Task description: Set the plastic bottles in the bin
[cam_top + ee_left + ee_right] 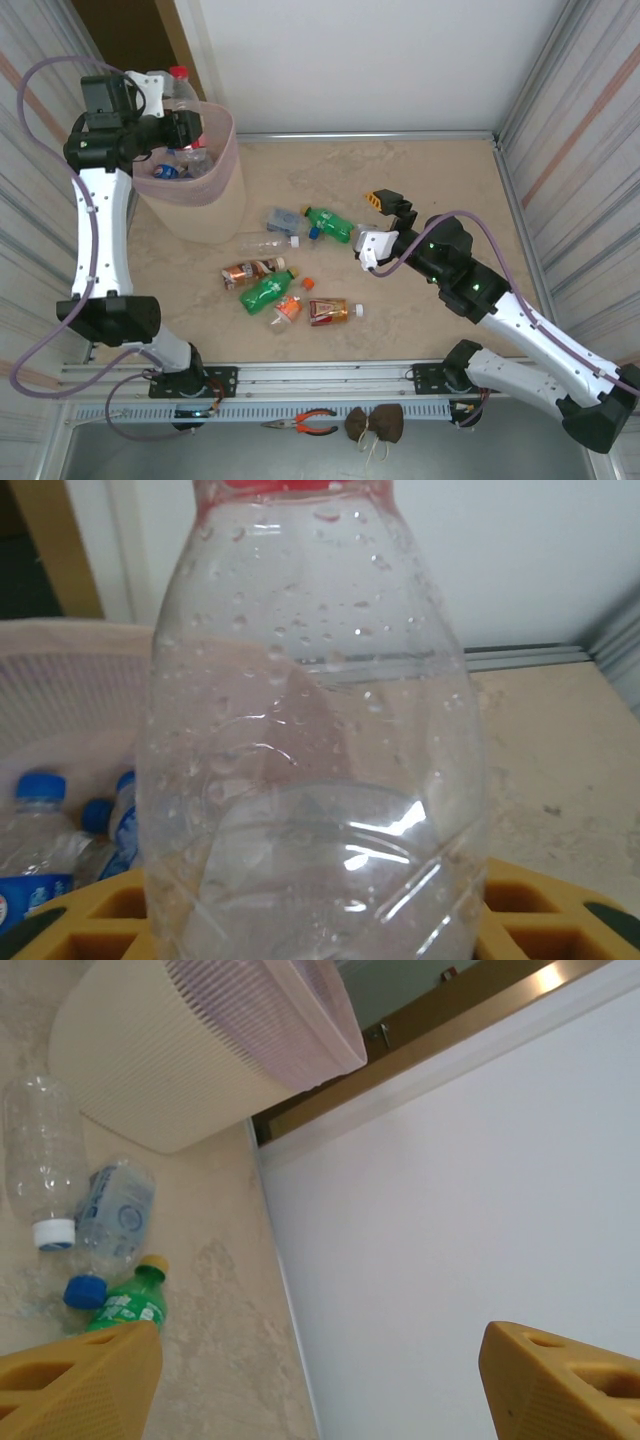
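Note:
My left gripper [188, 124] is shut on a clear bottle with a red cap [181, 88], held upright over the rim of the beige bin [205, 215] with its pink bag. In the left wrist view that bottle [310, 730] stands between the yellow fingers [545, 915], and blue-capped bottles [40, 825] lie inside the bin [70, 680]. My right gripper [387, 212] is open above the table beside a green bottle [330, 223]. Several more bottles [268, 290] lie mid-table. In the right wrist view, the right gripper [320, 1390] is wide open, with the green bottle [130, 1305] by its left finger.
Corrugated walls close in the left and right sides, and a white wall [350, 60] stands at the back. Pliers [313, 422] and a brown object [375, 424] lie on the front rail. The bin [200, 1050] rises beyond a clear bottle [38, 1150].

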Robot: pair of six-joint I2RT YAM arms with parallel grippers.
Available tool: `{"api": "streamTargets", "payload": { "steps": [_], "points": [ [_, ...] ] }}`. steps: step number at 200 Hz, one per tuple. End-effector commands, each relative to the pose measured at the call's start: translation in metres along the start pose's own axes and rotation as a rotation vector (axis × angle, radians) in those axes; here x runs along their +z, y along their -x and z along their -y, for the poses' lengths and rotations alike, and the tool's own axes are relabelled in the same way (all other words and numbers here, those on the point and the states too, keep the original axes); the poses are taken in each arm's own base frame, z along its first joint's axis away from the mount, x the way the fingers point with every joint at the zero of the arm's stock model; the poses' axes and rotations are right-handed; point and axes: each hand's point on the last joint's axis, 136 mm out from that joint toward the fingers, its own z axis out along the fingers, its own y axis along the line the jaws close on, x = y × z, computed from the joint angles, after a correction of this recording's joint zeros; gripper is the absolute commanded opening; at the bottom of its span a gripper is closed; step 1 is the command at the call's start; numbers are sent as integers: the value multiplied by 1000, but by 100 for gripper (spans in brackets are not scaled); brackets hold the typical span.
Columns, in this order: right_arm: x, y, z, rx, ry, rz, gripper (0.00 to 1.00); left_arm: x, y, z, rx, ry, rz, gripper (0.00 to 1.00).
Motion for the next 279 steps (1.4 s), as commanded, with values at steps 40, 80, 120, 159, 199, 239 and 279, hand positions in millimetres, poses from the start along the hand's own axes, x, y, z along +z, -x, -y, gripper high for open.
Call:
{"api": "streamTargets", "payload": {
  "steps": [40,80,120,159,199,239,279],
  "points": [
    [-4,10,9,20,-5,20,81,43,-25,-33,-36,53,-121,47],
    [-8,7,9,23,-9,4,81,78,-69,-49,-46,43,-287,47],
    [-12,7,9,27,-11,0,81,96,-107,-59,-58,40,-427,47],
    [-12,5,7,36,-3,-6,81,104,-138,-70,-55,63,-549,50],
    [-10,4,3,48,6,-11,80,106,-156,-72,-47,65,-634,59],
    [-6,0,5,72,1,-34,82,99,-136,-61,-33,46,-571,68],
    [1,-14,18,189,-35,-128,88,77,-105,-51,-7,55,-465,74]
  ]
}}
